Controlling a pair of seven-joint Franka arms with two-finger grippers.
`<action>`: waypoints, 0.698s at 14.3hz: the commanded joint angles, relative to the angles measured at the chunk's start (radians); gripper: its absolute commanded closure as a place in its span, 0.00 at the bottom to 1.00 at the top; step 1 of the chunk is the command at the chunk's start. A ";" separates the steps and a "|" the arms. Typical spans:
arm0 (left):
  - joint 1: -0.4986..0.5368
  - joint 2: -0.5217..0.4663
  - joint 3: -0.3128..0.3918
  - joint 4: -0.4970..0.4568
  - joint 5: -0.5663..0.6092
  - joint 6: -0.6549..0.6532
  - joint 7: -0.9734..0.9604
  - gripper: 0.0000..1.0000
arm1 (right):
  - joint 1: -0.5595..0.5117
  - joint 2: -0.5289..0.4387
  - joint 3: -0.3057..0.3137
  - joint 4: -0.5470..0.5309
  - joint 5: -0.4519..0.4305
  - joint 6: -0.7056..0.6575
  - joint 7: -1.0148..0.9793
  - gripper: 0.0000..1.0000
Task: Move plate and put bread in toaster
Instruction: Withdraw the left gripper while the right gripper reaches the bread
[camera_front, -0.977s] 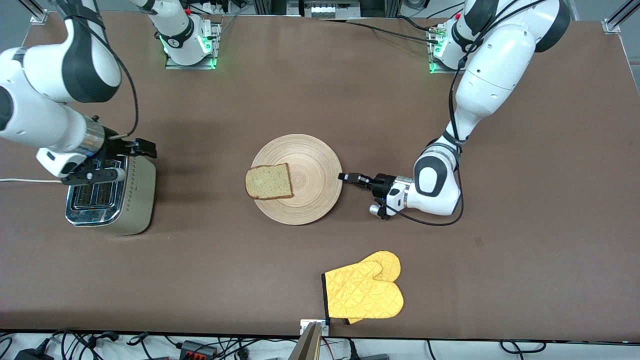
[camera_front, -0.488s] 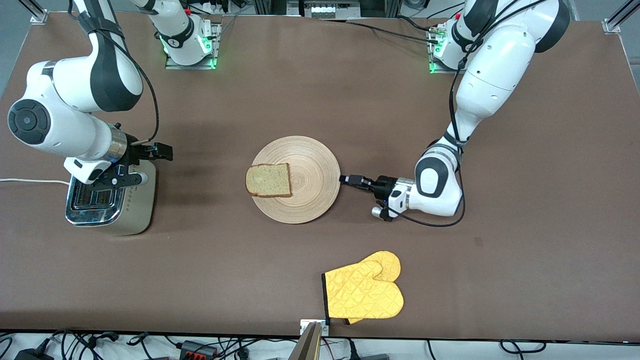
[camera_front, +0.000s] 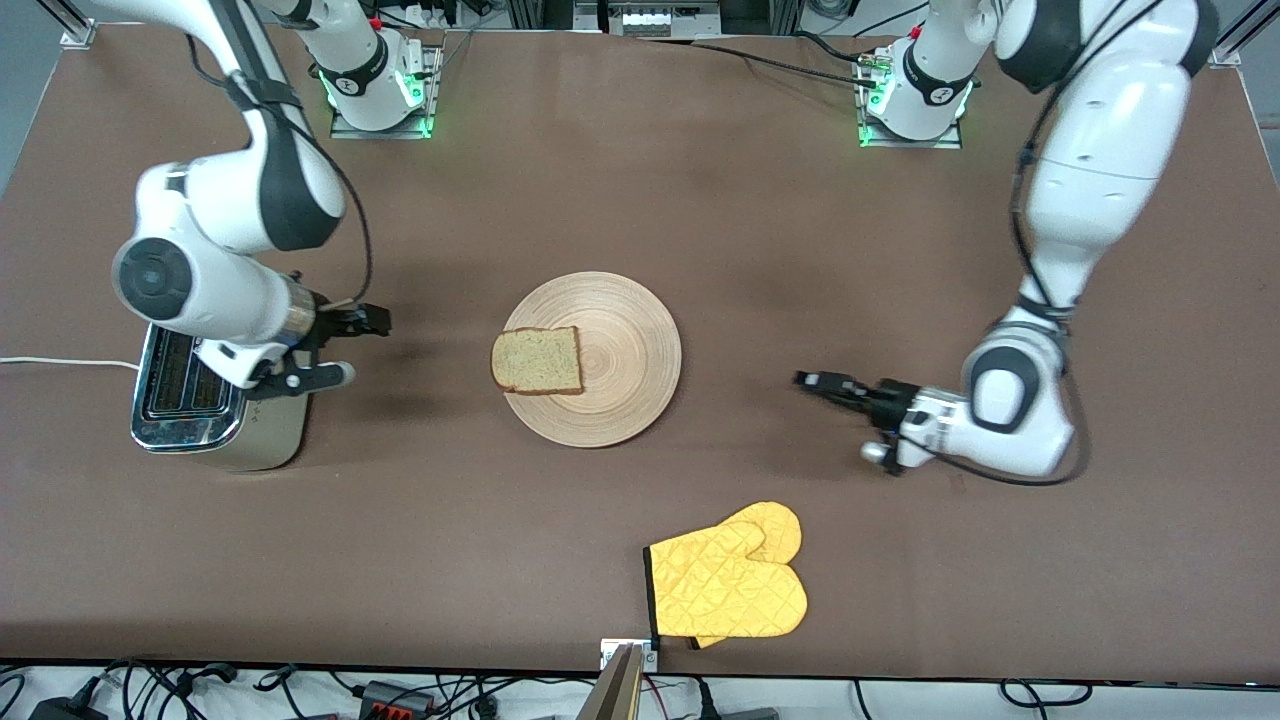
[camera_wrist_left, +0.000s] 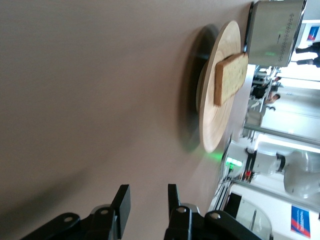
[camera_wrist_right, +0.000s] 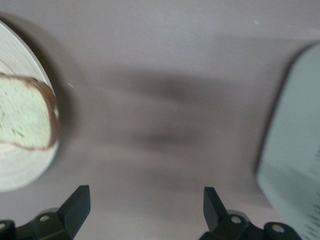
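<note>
- My judgement: the plate (camera_front: 592, 358) sits mid-table, so the bread step is in hand, with nothing held yet.
- My right gripper (camera_front: 345, 345) hangs over bare table between the toaster (camera_front: 215, 398) and the plate, fingers wide apart and empty.
- My left gripper (camera_front: 815, 381) is low over the table toward the left arm's end, well apart from the plate, fingers slightly parted, empty.
- The bread (camera_front: 537, 361) lies flat on the plate's rim nearest the toaster, overhanging slightly, edges square to the table's edges.
- The toaster stands near the table's edge at the right arm's end; its slots run from the bases' edge toward the front camera's edge.
- Next I'd need the right gripper over the bread's overhanging edge, then turn the slice upright along a slot.
</note>
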 joint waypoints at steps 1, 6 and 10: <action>0.092 -0.034 -0.004 0.121 0.179 -0.161 -0.043 0.63 | 0.074 0.057 -0.003 0.006 0.009 0.093 0.085 0.00; 0.133 -0.291 -0.018 0.177 0.534 -0.292 -0.193 0.63 | 0.150 0.147 -0.003 0.008 0.042 0.219 0.190 0.00; 0.095 -0.420 -0.033 0.177 0.679 -0.295 -0.268 0.14 | 0.176 0.190 -0.003 0.009 0.188 0.289 0.197 0.23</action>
